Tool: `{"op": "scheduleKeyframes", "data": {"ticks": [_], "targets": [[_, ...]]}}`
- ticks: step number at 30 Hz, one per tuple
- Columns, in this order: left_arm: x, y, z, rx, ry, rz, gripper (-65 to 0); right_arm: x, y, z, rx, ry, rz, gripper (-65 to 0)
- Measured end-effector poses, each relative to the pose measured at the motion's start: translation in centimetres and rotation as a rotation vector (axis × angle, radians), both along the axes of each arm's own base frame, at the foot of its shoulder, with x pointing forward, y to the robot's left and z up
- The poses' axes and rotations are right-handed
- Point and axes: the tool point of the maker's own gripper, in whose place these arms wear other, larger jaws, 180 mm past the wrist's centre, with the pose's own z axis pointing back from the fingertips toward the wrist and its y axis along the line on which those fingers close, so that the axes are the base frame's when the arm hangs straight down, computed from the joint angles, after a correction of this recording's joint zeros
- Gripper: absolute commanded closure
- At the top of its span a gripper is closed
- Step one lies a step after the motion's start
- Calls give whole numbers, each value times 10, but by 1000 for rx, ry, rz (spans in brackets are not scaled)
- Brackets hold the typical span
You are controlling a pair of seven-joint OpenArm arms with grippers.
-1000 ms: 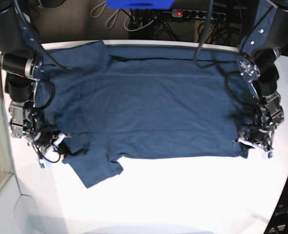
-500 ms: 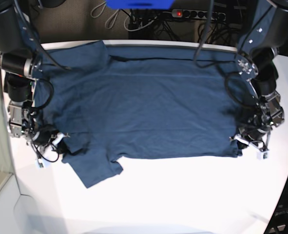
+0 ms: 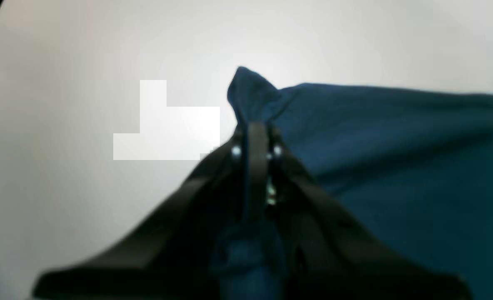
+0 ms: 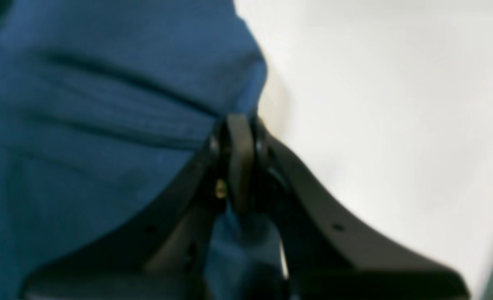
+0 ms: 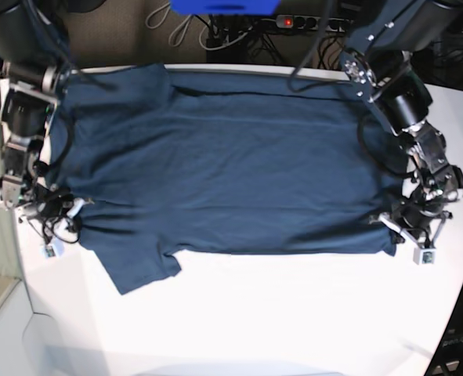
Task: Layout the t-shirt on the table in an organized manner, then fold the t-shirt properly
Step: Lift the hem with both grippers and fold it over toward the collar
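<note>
Both grippers were clamped on the t-shirt [image 5: 223,164], which lay spread flat on the table [image 5: 294,313]. The left gripper [image 3: 255,129] had its jaws pressed together on a corner of the cloth; a small peak of fabric stood just beyond the tips, and the rest of the shirt stretched to one side of them. The right gripper [image 4: 238,125] had its jaws closed on the shirt's edge, with cloth on one side and bare table on the other.
</note>
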Motion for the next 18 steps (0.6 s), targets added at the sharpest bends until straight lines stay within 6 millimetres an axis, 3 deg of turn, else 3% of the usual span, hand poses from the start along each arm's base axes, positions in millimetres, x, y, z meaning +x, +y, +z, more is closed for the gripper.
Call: {"op": "scheduleKeyframes", "data": {"ticks": [7,15,18], "targets": [[-15,7,15,61,-3,2,-1,-28,23,41,-124,-125,70,0],[-46,5,0,84,37,16,-1,-59,33,80,-236,-211,116,0],[-55,8,-2,101,46,19,-1,-75,37,84,-262,-215,134,0]]}}
